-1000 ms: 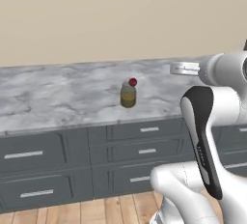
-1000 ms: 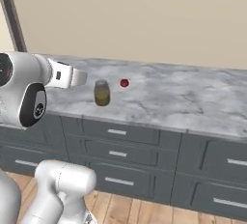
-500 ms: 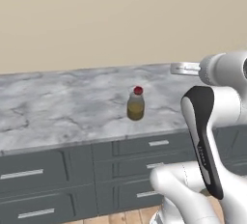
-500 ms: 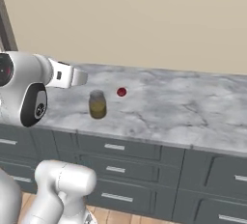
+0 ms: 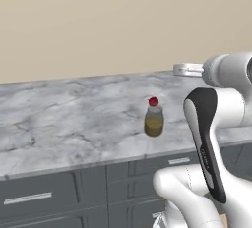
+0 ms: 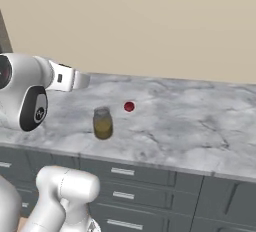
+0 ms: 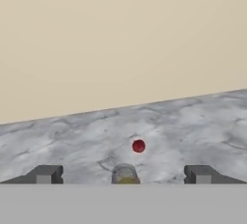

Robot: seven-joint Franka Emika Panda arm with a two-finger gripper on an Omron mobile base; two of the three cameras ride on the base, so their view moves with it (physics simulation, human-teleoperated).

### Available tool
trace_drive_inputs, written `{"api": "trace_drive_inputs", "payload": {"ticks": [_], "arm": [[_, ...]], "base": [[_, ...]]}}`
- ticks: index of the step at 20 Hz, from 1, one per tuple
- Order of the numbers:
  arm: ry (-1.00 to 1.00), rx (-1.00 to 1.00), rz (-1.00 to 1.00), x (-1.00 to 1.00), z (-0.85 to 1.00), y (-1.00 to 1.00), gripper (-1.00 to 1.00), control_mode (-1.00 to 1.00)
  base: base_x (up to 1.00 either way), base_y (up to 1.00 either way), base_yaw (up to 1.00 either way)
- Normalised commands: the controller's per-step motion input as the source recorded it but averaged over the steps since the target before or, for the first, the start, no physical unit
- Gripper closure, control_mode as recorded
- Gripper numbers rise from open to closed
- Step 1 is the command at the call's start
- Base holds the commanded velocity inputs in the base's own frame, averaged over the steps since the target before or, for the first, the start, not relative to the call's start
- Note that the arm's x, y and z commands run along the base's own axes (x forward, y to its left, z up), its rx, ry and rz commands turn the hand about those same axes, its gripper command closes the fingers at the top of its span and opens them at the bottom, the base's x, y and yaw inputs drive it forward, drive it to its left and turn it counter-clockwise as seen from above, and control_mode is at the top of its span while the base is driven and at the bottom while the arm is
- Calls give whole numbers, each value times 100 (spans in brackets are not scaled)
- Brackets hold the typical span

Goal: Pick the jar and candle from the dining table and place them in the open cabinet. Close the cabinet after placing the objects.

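Observation:
The jar (image 5: 154, 122) stands upright on the dining table (image 5: 59, 119), near its front edge; it is clear glass with olive-brown stuff in the lower half. It also stands left of centre in the right base view, jar (image 6: 102, 123). In the hand view my gripper (image 7: 123, 175) is open, its two dark fingertips (image 7: 46, 175) spread wide on either side of the jar's lid (image 7: 125, 174), which sits low and centred ahead of them. Nothing is held. The cabinet is out of view.
A small red candle (image 6: 129, 106) lies on the marble just behind the jar, candle (image 7: 138, 146). Dark grey drawer fronts with silver handles (image 6: 125, 172) run under the tabletop. A plain beige wall (image 5: 98, 20) rises behind the table.
The whole picture has shifted: the base has driven nearer the table, so the jar and candle look larger and lower. The gripper stays open. The jar and candle have not moved on the table.

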Motion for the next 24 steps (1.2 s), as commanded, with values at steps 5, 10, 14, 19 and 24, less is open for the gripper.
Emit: {"api": "trace_drive_inputs", "payload": {"ticks": [5, 10, 14, 19, 24], "arm": [[0, 0, 0, 0, 0, 0, -100, 100], [0, 0, 0, 0, 0, 0, -100, 100], [0, 0, 0, 0, 0, 0, -100, 100], [0, 0, 0, 0, 0, 0, -100, 100], [2, -1, -4, -14, 0, 0, -100, -100]], "base": [[63, 9, 0], [57, 5, 0], [62, 7, 0], [6, 3, 0], [-2, 0, 0]]}}
